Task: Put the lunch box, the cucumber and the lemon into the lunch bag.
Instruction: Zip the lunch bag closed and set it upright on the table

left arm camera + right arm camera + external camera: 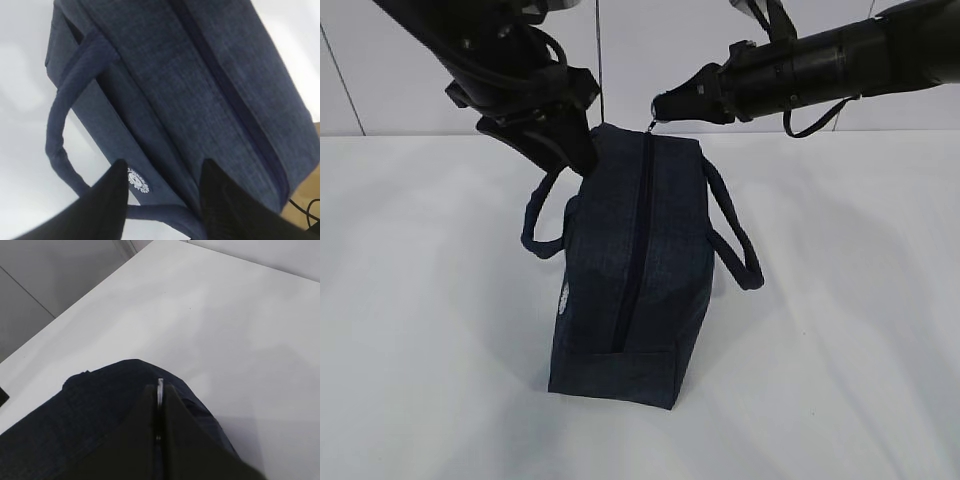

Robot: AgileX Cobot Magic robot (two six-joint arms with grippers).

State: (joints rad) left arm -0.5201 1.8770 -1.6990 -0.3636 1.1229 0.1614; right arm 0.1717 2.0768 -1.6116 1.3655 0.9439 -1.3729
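Note:
The dark navy lunch bag point(640, 270) stands on the white table with its top zipper point(635, 240) drawn shut along its length. At the bag's far end my right gripper point(658, 108) is shut on the metal ring pull point(160, 384), which sticks out between its fingertips point(172, 395). My left gripper point(165, 167) straddles the bag's upper left edge at the far corner, with the fabric point(175, 75) between its partly open fingers and the white round logo point(137, 181) beside one finger. The lunch box, the cucumber and the lemon are out of view.
The bag's two loop handles point(735, 235) point(535, 225) hang out to either side. White table point(420, 300) surrounds the bag. A pale wall rises behind the table's far edge. A brown surface and a black cable point(307, 207) show beyond the table in the left wrist view.

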